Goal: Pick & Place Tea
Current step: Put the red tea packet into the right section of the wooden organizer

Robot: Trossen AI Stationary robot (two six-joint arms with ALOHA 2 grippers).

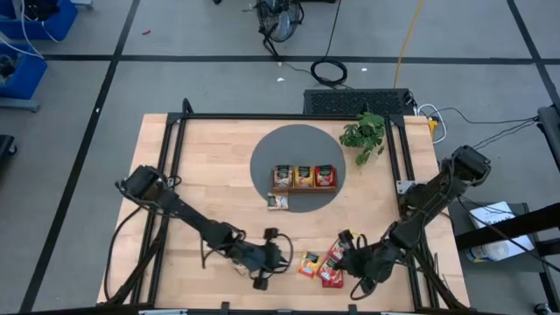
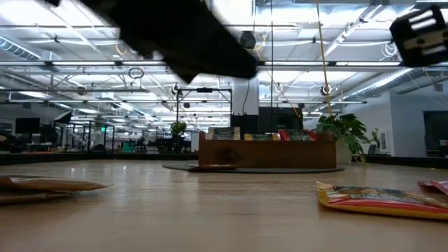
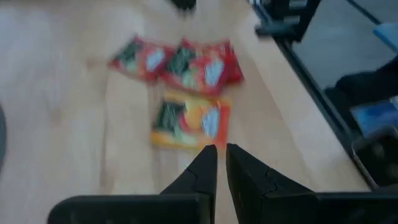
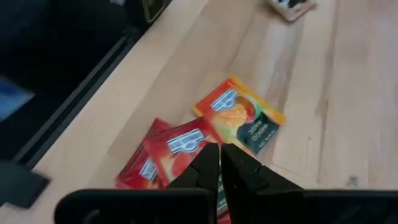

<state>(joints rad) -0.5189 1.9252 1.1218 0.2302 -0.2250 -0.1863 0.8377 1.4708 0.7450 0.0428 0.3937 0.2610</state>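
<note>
Tea sachets lie flat near the table's near edge, among them an orange-yellow one (image 1: pixel 308 262) and three red ones (image 1: pixel 334 254) (image 1: pixel 331 276). A beige sachet (image 1: pixel 277 202) lies on the grey mat just in front of the wooden tray (image 1: pixel 304 189), which holds more sachets (image 1: pixel 304 177). My left gripper (image 3: pixel 221 152) is shut and empty, just left of the orange-yellow sachet (image 3: pixel 189 124), above the table. My right gripper (image 4: pixel 221 154) is shut and empty, above the red sachets (image 4: pixel 177 146), with the orange-yellow one (image 4: pixel 239 115) beyond its tips.
A round grey mat (image 1: pixel 262 157) lies under the tray. A green plant (image 1: pixel 366 133) stands at the far right. Black frame rails (image 1: pixel 175 149) run along the table's sides. The two grippers face each other closely across the sachets. Bare wood (image 1: pixel 210 192) lies left of the mat.
</note>
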